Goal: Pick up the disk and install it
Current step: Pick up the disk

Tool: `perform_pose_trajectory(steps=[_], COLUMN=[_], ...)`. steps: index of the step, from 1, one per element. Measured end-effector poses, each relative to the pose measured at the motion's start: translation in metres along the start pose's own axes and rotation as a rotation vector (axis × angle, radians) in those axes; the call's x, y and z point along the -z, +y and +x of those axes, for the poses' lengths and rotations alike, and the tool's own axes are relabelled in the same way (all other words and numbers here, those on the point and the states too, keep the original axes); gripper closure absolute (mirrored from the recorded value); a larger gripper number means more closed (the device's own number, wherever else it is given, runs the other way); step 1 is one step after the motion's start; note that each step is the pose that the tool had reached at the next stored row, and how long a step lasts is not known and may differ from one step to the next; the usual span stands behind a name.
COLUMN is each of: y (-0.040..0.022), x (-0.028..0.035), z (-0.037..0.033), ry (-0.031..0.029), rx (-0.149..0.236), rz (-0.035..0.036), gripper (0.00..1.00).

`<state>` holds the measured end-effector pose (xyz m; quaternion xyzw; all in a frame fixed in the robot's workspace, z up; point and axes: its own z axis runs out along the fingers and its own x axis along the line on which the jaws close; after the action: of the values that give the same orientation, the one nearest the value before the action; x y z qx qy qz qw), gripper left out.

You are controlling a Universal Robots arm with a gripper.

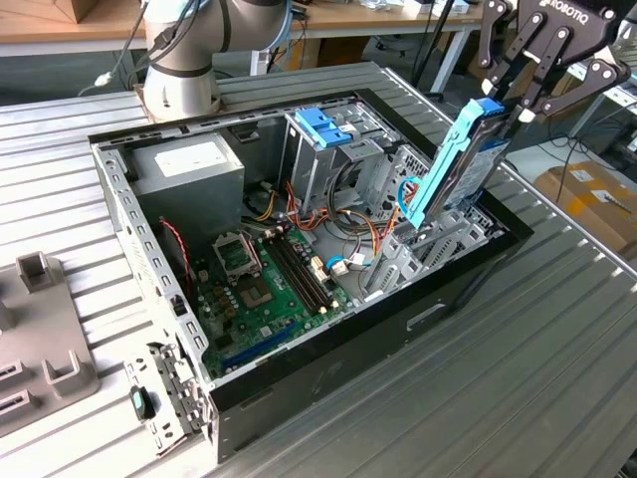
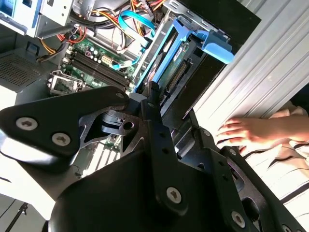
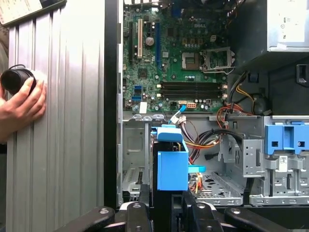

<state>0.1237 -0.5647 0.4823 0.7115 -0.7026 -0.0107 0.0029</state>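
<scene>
disk (image 1: 450, 171) hangs tilted over the computer case (image 1: 328, 373), gripper (image 1: 508, 108) jaws clamped on its top end.

A ribbed aluminium tabletop (image 1: 518, 368) spreads below the gripper (image 1: 503, 108). Well apart from the gripper, beyond the table's far edge, runs a wooden desk (image 1: 40, 35) on white legs. Near the gripper, off the table's edge and lower, lie cardboard boxes (image 1: 597, 199). The light is even and bright.
</scene>
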Motion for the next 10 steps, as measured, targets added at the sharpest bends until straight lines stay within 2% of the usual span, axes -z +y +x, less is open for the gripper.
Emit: perform_pose_trajectory(steps=[4, 6, 10], y=[0.0003, 0.0036, 0.0050], x=[-0.0003, -0.0010, -0.0071], z=[0.0000, -0.0001, 0.0001], ry=[0.0000, 0.0002, 0.0008], rx=[0.000, 0.000, 0.000], rz=[0.0000, 0.0008, 0.0010], gripper=[0.65, 0.65, 0.65])
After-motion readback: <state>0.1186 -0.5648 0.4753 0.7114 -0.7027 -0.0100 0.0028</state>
